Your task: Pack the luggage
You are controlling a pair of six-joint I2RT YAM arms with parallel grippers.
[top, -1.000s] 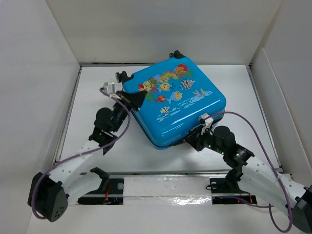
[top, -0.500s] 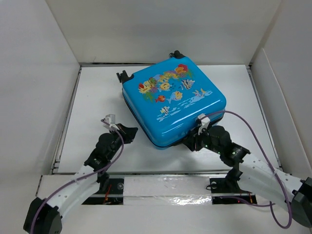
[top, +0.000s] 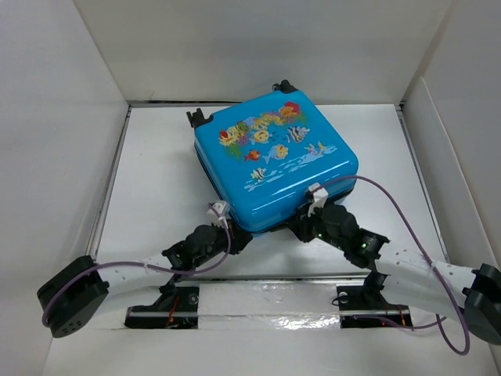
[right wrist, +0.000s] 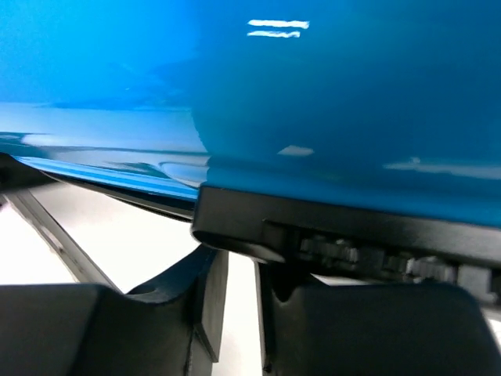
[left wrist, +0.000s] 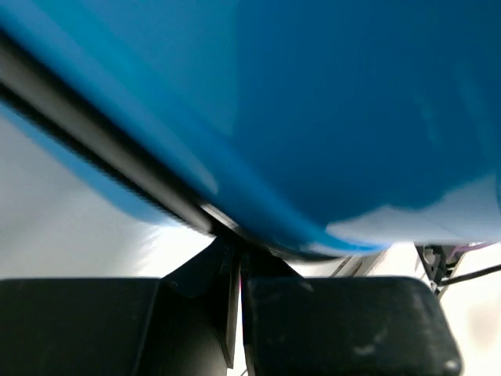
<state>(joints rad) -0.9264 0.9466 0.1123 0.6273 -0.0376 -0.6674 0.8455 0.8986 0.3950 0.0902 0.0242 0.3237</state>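
The luggage (top: pixel 274 160), a small bright blue hard-shell suitcase with a fish and coral print, lies closed and flat on the white table (top: pixel 156 180). Its wheels (top: pixel 197 117) point to the back. My left gripper (top: pixel 239 241) is shut with nothing in it, its tips at the case's near corner. In the left wrist view the blue shell (left wrist: pixel 329 102) and its dark seam hang just above the left gripper (left wrist: pixel 239 254). My right gripper (top: pixel 301 229) is against the near right edge. Close up, the right gripper (right wrist: pixel 241 262) stands slightly open under a black fitting (right wrist: pixel 313 227) on the shell (right wrist: pixel 313 94).
White walls (top: pixel 63 117) close in the table on the left, back and right. A metal rail (top: pixel 266 298) with the arm bases runs along the near edge. Purple cables (top: pixel 407 211) loop off both arms.
My left arm has swung from the suitcase's left side down to its near corner. The suitcase has barely moved. My right gripper's jaws have parted from shut.
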